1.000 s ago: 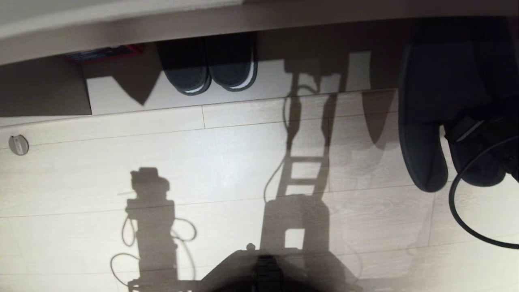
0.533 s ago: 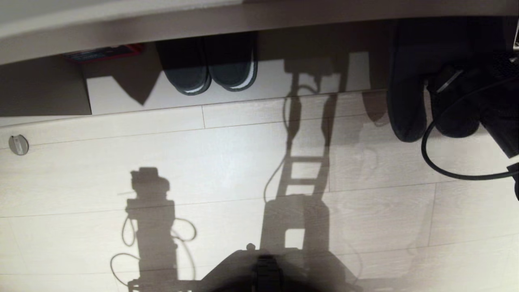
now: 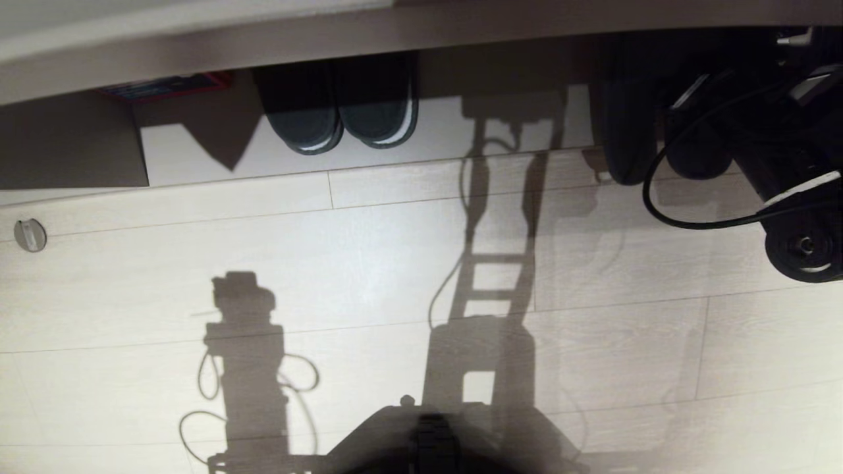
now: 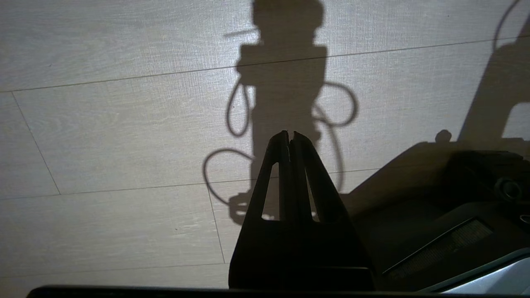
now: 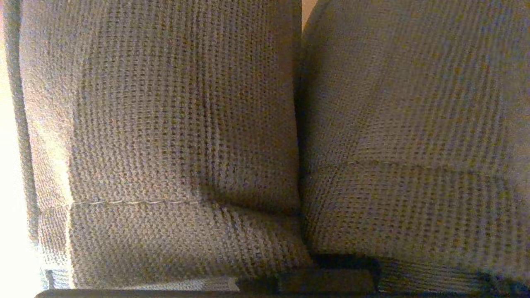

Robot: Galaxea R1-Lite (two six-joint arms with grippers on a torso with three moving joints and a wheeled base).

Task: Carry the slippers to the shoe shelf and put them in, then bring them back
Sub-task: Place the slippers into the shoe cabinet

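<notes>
At the shoe shelf (image 3: 500,125), right gripper (image 3: 685,131) jaws grip the slippers (image 3: 625,138).

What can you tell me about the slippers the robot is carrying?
The slippers are a pair, side by side and pressed together. Up close, in the right wrist view, they look like knitted, waffle-textured fabric in grey-brown, with a stitched seam line across one. From the head view they look dark, hanging at the far right with their rounded ends toward the floor, in front of the shoe shelf opening. The right gripper is shut on them. They hang beside the shelf's pale base board; whether they touch it cannot be told.
</notes>
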